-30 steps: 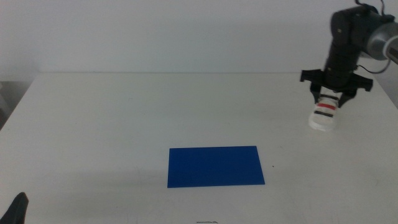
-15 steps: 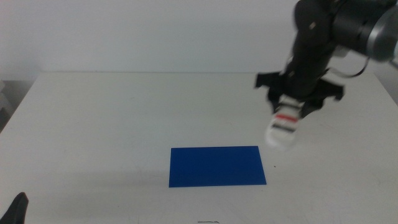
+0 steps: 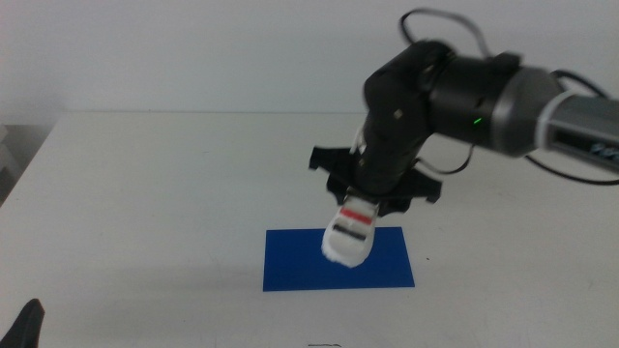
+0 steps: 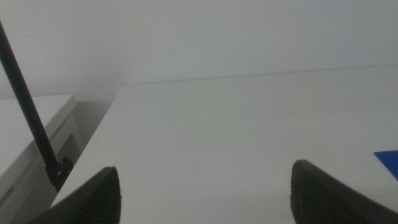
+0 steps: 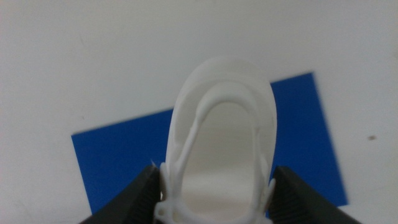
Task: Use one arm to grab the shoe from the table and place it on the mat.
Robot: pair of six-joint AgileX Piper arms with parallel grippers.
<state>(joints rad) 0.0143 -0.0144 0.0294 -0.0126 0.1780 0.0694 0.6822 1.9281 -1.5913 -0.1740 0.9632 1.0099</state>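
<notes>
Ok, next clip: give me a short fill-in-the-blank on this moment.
1. The shoe is held by the ____ gripper.
2. The shoe hangs over the ____ mat.
3. The left gripper waits with its jaws ____.
4. The strap between the shoe's two dark ones is ____.

Missing words: right; blue; open; red

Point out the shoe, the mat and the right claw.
shoe [image 3: 348, 235]: middle view, strapped upper.
mat [image 3: 290, 263]: middle view, bare left part.
right claw [image 5: 214, 190]: right wrist view, midway between jaws gripping the shoe.
</notes>
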